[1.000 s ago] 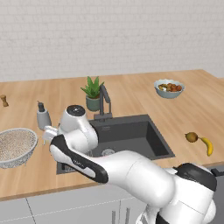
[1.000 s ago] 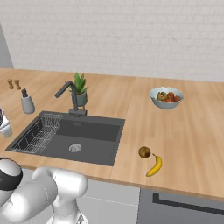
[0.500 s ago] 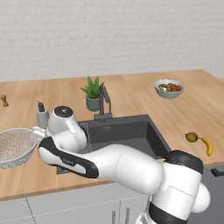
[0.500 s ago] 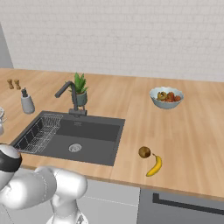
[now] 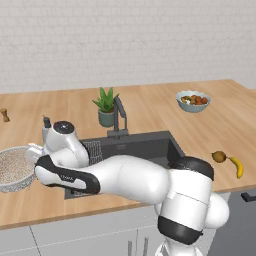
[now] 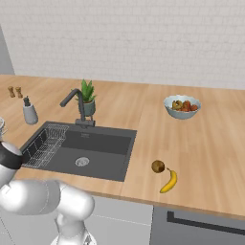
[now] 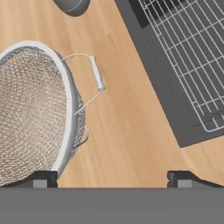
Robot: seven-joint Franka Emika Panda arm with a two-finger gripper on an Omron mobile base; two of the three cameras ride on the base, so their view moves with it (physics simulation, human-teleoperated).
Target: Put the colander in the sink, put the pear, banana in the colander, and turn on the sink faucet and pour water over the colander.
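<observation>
The colander, a wide silver mesh bowl, sits on the counter left of the sink. In the hand view the colander is at the left, with its wire handle pointing toward the sink's rack. My gripper is open above the bare wood beside the colander's rim, and one fingertip is just over that rim. The pear and banana lie together on the counter right of the sink. The faucet stands behind the basin.
A soap dispenser stands behind the colander, close to my arm. A potted plant is next to the faucet. A fruit bowl sits at the back right. Two small shakers stand far left.
My arm has swung further left over the counter, bringing the open hand to the colander's rim. Nothing else on the counter has moved.
</observation>
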